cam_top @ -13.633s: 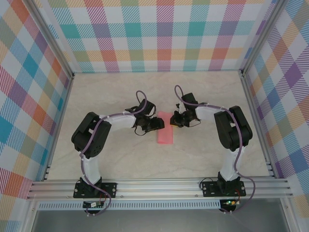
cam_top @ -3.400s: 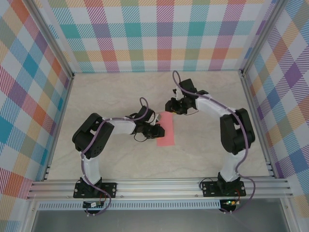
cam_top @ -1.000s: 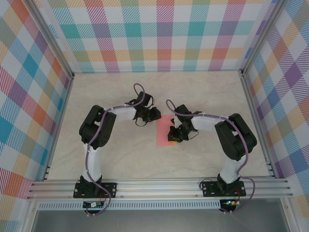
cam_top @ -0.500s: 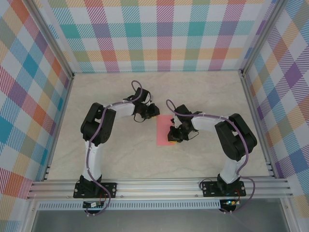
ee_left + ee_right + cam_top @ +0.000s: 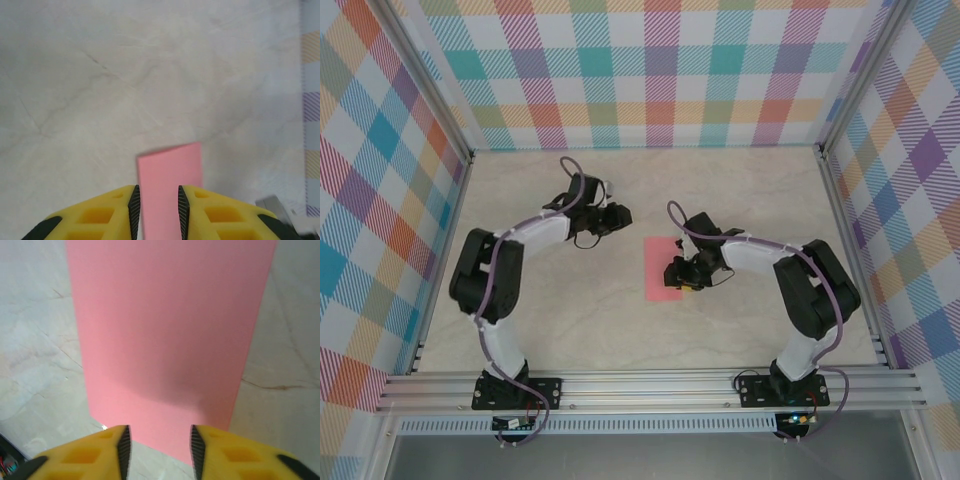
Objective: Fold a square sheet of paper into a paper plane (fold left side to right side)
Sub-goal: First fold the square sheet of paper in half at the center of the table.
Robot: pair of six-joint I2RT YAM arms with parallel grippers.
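Top external view, read from the left. Finds the left arm (image 5: 535, 232) curled over the far-left part of the tabletop (image 5: 570, 320), with the left jaws parted, grasping nothing, and well apart from the sheet of paper (image 5: 663, 270). Puts that salmon-pink sheet near mid-tabletop, lying flat as a narrow rectangle, longer than wide. Places the right arm (image 5: 752, 256) reaching in from the right, with the right jaws at the sheet's right edge. Left wrist view: shows the yellow left fingers (image 5: 100, 217) spread around a bare gap, with the pink sheet flat on the marbled tabletop beyond them. Right wrist view: shows the right jaws released, with the yellow right fingers (image 5: 95, 450) apart over the sheet's near edge and clasping nothing. Cannot tell whether they touch the sheet.
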